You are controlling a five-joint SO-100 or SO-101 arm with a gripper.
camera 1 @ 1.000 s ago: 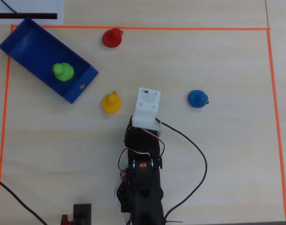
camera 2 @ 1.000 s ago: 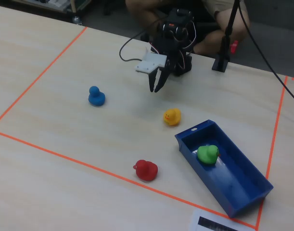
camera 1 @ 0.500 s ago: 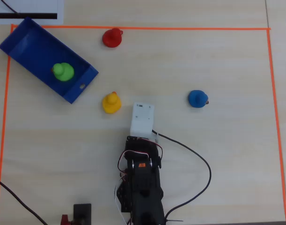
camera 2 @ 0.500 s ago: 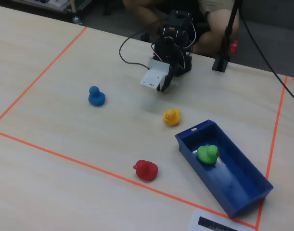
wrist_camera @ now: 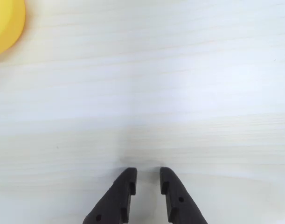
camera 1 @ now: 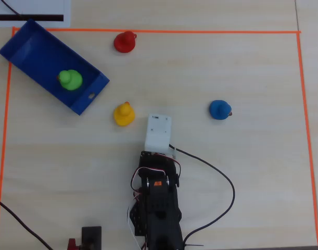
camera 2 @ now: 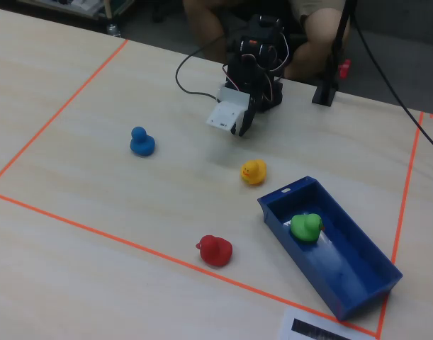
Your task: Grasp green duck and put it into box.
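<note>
While the overhead view shows the green duck (camera 1: 70,79) already sitting inside the box (camera 1: 34,49) at about 10 o'clock from the arm, the gripper itself is hidden under the white camera housing (camera 1: 159,133). Yellow duck (camera 1: 123,114) stands just outside the box's short wall. Wrist view: gripper (wrist_camera: 148,179) nearly closed, narrow gap, nothing held, bare bench (wrist_camera: 156,93) ahead. Fixed view: the green duck rests toward the tray's end nearest the yellow duck, clear of the walls. Judgement: hollow rubber, light, soft, slightly slippery; if regrasped, pinch the rounded body across its sides, not the head.
</note>
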